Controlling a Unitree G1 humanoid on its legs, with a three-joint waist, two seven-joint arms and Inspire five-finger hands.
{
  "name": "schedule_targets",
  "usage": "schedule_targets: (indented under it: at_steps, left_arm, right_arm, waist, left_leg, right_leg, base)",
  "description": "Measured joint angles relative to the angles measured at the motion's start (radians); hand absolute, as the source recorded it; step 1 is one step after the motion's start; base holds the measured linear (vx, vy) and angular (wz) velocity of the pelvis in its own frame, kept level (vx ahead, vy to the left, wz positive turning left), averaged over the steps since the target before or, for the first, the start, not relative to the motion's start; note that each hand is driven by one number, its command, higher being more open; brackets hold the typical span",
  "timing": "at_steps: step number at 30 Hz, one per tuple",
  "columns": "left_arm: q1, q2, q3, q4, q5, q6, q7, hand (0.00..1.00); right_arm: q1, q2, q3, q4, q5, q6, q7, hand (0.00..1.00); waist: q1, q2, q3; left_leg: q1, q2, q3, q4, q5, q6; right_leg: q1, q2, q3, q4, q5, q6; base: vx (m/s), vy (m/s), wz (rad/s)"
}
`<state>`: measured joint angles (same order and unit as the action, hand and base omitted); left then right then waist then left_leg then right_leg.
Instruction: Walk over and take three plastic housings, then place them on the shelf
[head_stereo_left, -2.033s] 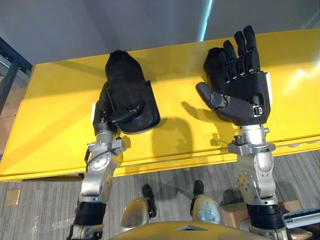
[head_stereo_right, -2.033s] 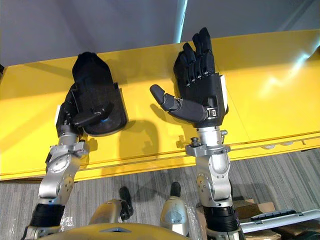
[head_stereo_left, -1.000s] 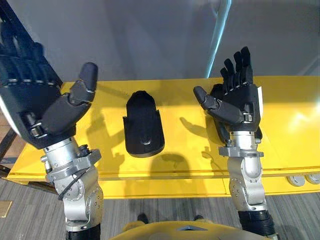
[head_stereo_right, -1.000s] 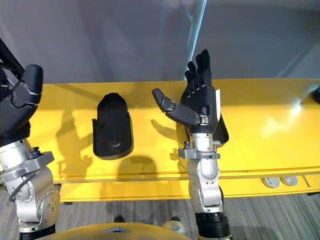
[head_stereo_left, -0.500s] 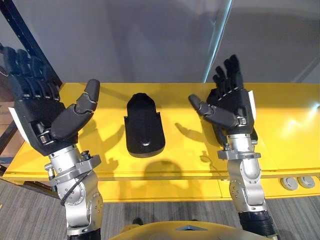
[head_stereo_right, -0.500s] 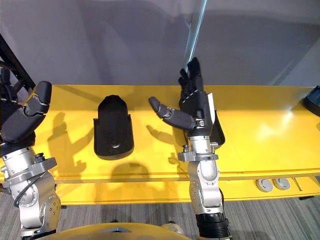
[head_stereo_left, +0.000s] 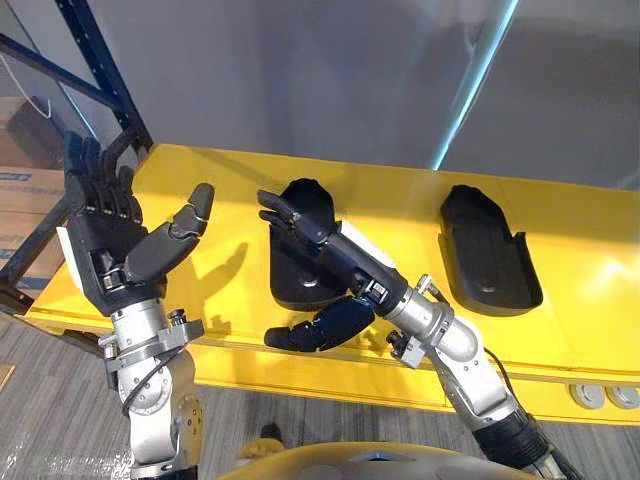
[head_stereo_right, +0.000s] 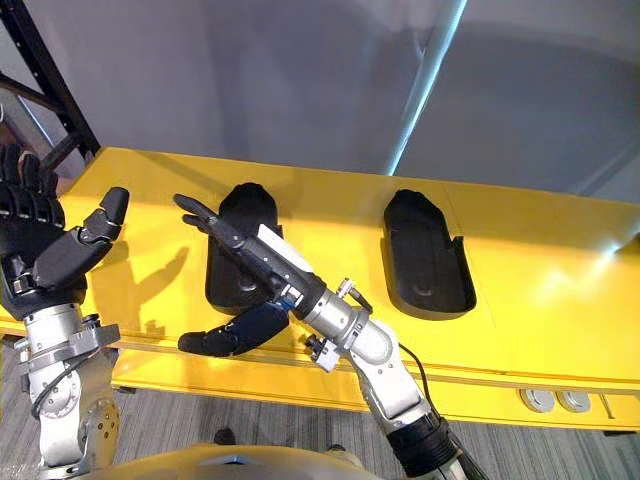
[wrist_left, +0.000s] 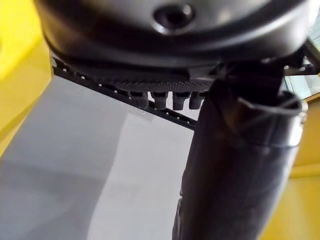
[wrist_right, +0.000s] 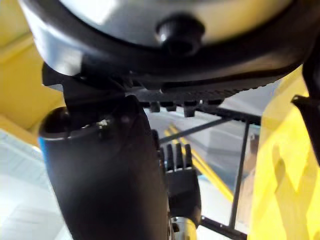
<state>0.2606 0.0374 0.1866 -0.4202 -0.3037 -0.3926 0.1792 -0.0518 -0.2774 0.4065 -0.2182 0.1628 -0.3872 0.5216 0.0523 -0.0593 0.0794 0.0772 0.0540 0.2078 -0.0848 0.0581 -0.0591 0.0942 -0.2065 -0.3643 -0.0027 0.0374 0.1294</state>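
Yellow shelf (head_stereo_left: 590, 260) carries a left housing (head_stereo_left: 295, 278) and right housing (head_stereo_left: 485, 250). Right hand (head_stereo_left: 355, 275), splayed wide, hangs over left housing; left hand (head_stereo_left: 105, 240) raised, fingers straight.

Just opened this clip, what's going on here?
The left housing and right housing, both black, lie on the yellow shelf. The right robot hand stretches across over the left housing, fingers straight, gripping nothing. The left robot hand is raised open near the shelf's left end, holding nothing.
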Motion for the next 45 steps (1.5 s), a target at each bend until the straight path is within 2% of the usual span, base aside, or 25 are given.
schedule_targets:
  at_steps: [3, 6, 8, 12, 18, 25, 30, 43, 44, 45]
  left_arm:
    - [0.032, 0.000, 0.026, 0.000, 0.000, 0.007, 0.009, 1.00]
    - [0.033, 0.000, 0.029, -0.001, 0.000, 0.007, 0.013, 1.00]
    - [0.033, 0.000, 0.029, -0.003, 0.000, 0.007, 0.014, 1.00]
    - [0.046, 0.000, 0.048, -0.008, 0.001, 0.007, 0.013, 1.00]
    - [0.062, 0.000, 0.055, -0.013, 0.001, 0.007, 0.013, 1.00]
    - [0.062, 0.000, 0.041, -0.013, 0.001, 0.007, 0.015, 1.00]
    - [0.062, 0.000, 0.023, -0.013, 0.000, 0.007, 0.013, 1.00]
    - [0.065, 0.010, -0.010, -0.013, 0.000, 0.007, 0.026, 1.00]
    - [0.065, 0.012, -0.018, -0.013, 0.000, 0.007, 0.027, 1.00]
    - [0.065, 0.013, -0.024, -0.013, 0.000, 0.007, 0.028, 1.00]
  right_arm:
    - [-0.022, -0.002, 0.047, 0.015, -0.010, -0.001, 0.010, 1.00]
    - [-0.023, -0.004, 0.067, 0.048, -0.082, -0.002, -0.005, 1.00]
    - [-0.023, -0.006, 0.078, 0.104, -0.150, -0.001, -0.043, 1.00]
    - [-0.024, -0.029, 0.077, 0.136, -0.199, -0.001, -0.093, 1.00]
    - [-0.024, -0.043, 0.072, 0.150, -0.398, -0.002, -0.247, 1.00]
    - [-0.024, -0.043, 0.031, 0.174, -0.432, -0.002, -0.336, 1.00]
    - [-0.023, -0.047, 0.013, 0.174, -0.432, -0.002, -0.330, 1.00]
    - [-0.008, -0.109, 0.024, 0.179, -0.431, 0.006, -0.231, 1.00]
    - [-0.008, -0.117, 0.028, 0.180, -0.431, 0.006, -0.222, 0.00]
    - [-0.008, -0.124, 0.036, 0.189, -0.431, 0.006, -0.216, 0.00]
  waist:
    - [0.002, -0.006, 0.006]
    - [0.012, -0.007, 0.007]
    - [0.025, -0.007, 0.008]
    - [0.026, -0.009, 0.008]
    - [0.025, -0.010, 0.012]
    - [0.024, -0.009, 0.022]
    - [0.023, -0.010, 0.031]
    - [0.024, -0.011, 0.032]
    - [0.023, -0.011, 0.032]
    - [0.022, -0.011, 0.032]
  left_leg:
    - [-0.001, 0.000, -0.008, -0.003, 0.001, -0.002]
    - [-0.002, 0.000, -0.013, -0.003, 0.001, -0.004]
    - [-0.004, 0.000, -0.016, -0.003, 0.002, -0.005]
    - [-0.018, 0.000, -0.021, 0.000, 0.008, 0.000]
    - [-0.018, 0.000, -0.020, 0.000, 0.006, -0.001]
    - [-0.017, 0.001, -0.018, 0.000, 0.005, -0.001]
    - [-0.016, 0.001, -0.014, 0.000, 0.005, -0.001]
    - [-0.002, 0.001, 0.004, 0.000, 0.002, -0.003]
    - [-0.002, 0.001, 0.004, 0.000, 0.002, -0.003]
    - [-0.002, 0.001, 0.004, -0.001, 0.002, -0.003]
  right_leg:
    - [0.003, 0.000, -0.011, 0.001, -0.006, -0.006]
    - [0.005, 0.000, -0.016, 0.002, -0.009, -0.008]
    - [0.005, 0.000, -0.018, 0.003, -0.013, -0.013]
    - [-0.005, 0.001, -0.020, 0.003, -0.009, -0.007]
    - [-0.005, 0.001, -0.019, 0.003, -0.009, -0.007]
    - [-0.006, 0.001, -0.017, 0.005, -0.010, -0.009]
    - [-0.007, 0.001, -0.013, 0.005, -0.010, -0.009]
    - [-0.006, 0.001, 0.005, 0.005, -0.009, -0.008]
    - [-0.006, 0.001, 0.005, 0.005, -0.009, -0.008]
    - [-0.006, 0.001, 0.006, 0.005, -0.009, -0.008]
  base:
    - [-0.03, -0.004, 0.06]
    - [-0.02, -0.001, 0.07]
    - [-0.01, 0.003, 0.05]
    - [0.00, 0.000, 0.04]
    - [0.00, 0.000, 0.00]
    - [0.00, 0.000, 0.00]
    - [0.00, 0.000, 0.00]
    - [0.00, 0.000, -0.04]
    - [0.00, 0.000, 0.00]
    - [0.00, 0.000, 0.00]
